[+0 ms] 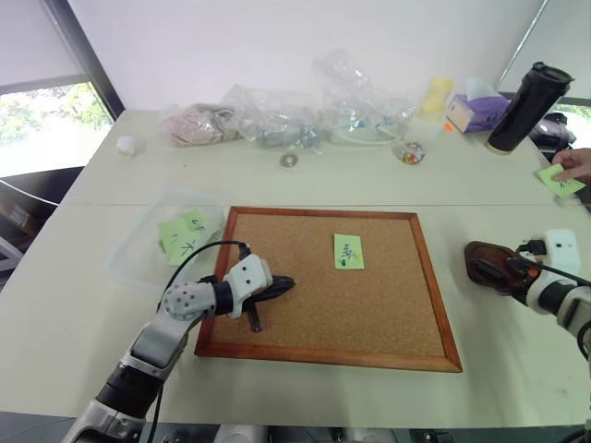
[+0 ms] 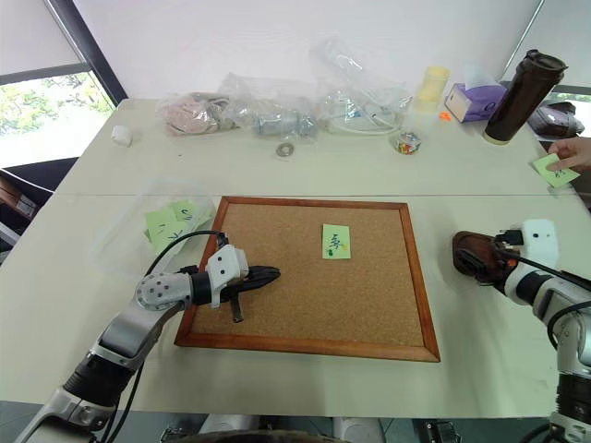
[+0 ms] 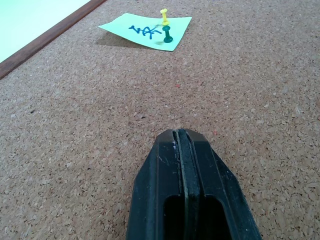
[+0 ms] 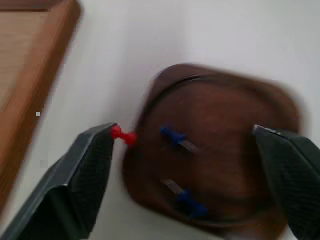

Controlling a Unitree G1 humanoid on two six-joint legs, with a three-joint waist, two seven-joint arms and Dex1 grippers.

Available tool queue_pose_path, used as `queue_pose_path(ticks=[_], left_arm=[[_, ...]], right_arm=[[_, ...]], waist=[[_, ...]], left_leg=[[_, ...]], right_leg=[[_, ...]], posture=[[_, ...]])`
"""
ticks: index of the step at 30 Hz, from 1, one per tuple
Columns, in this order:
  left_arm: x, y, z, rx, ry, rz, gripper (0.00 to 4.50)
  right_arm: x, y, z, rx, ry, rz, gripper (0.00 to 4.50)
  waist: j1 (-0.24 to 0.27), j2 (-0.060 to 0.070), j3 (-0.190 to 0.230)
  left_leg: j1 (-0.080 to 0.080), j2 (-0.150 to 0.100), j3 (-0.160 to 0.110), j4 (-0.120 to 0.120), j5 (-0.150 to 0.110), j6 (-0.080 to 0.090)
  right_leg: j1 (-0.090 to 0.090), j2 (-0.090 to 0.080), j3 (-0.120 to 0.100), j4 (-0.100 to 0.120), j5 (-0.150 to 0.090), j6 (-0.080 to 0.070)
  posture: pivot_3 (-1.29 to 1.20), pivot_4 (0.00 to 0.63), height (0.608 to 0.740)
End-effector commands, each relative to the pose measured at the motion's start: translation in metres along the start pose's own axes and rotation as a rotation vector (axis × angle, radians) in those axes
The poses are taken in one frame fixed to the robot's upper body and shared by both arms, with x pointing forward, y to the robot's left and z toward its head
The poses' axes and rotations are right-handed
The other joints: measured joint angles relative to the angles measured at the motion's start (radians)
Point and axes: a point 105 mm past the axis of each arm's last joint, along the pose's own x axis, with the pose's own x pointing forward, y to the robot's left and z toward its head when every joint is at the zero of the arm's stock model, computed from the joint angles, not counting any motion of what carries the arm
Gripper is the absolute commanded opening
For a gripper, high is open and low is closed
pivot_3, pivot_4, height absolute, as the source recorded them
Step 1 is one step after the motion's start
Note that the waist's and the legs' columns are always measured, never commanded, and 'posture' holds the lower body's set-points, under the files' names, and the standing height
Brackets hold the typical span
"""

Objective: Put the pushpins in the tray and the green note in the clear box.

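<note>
A: Right, over at the right gripper [image 4: 182,137] — fingers spread wide above the tray [image 4: 240,200], gripping nothing. Red pushpin [image 4: 123,135] touching the tip of one finger, right at the tray's rim.

B: And inside the tray?

A: Two blue pushpins [image 4: 175,136] lying on the brown bottom, apart from each other. Tray sitting on the white table [image 1: 111,277], just beside the corkboard [image 1: 369,314] on the robot's right.

B: Left side?

A: Left gripper [image 3: 181,137] pressed fully shut, empty, low over the cork near the board's left edge. Pointing toward the green note [image 3: 145,32], well apart from it.

B: Still pinned, that note?

A: Yes — yellow pin [image 3: 163,16] and dark green pin [image 3: 167,35] stuck through it, near the board's middle.

B: Clear box?

A: Clear box [image 1: 138,242] just left of the board, a couple of green slips [image 1: 185,233] inside.
</note>
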Motion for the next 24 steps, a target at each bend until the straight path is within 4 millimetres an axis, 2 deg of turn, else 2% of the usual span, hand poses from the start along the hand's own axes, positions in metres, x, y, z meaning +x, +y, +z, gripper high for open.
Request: queue_pose_path(ticks=[1, 8, 13, 16, 24], left_arm=[[0.000, -0.012, -0.026, -0.052, 0.095, -0.029, 0.00], [0.000, -0.015, -0.025, -0.056, 0.092, -0.026, 0.00], [0.001, -0.015, -0.025, -0.055, 0.090, -0.025, 0.00], [0.002, -0.015, -0.023, -0.052, 0.085, -0.025, 0.00], [0.001, -0.015, -0.024, -0.052, 0.088, -0.024, 0.00]], right_arm=[[-0.005, 0.004, 0.014, 0.017, -0.058, 0.009, 4.43], [-0.014, -0.002, 0.024, 0.009, -0.084, 0.008, 4.43], [-0.017, -0.004, 0.021, 0.044, -0.080, 0.031, 4.43], [-0.022, -0.010, 0.032, 0.232, -0.166, 0.060, 4.43], [-0.025, -0.017, 0.035, 0.369, -0.215, 0.049, 4.43]], waist=[[0.000, 0.000, 0.000], [0.000, 0.000, 0.000], [0.000, 0.000, 0.000], [0.000, 0.001, -0.001], [0.001, 0.002, -0.001]], left_leg=[[0.000, 0.000, 0.000, 0.000, 0.000, 0.000], [0.000, 0.000, 0.000, 0.000, 0.000, 0.000], [0.000, 0.000, 0.000, 0.000, 0.000, 0.000], [0.000, 0.000, 0.000, 0.000, 0.000, 0.000], [0.000, 0.000, 0.000, 0.000, -0.001, 0.001]], right_leg=[[0.000, 0.000, 0.000, 0.000, 0.000, 0.000], [0.000, 0.000, 0.000, 0.000, 0.000, 0.000], [0.000, 0.000, 0.000, 0.000, 0.000, 0.000], [0.000, 0.000, 0.000, 0.000, 0.000, 0.000], [0.000, 0.000, 0.000, 0.000, 0.000, 0.000]], posture=[[0.00, 0.150, 0.740], [0.00, 0.150, 0.740], [0.00, 0.150, 0.740], [0.00, 0.150, 0.740], [0.00, 0.150, 0.740]])
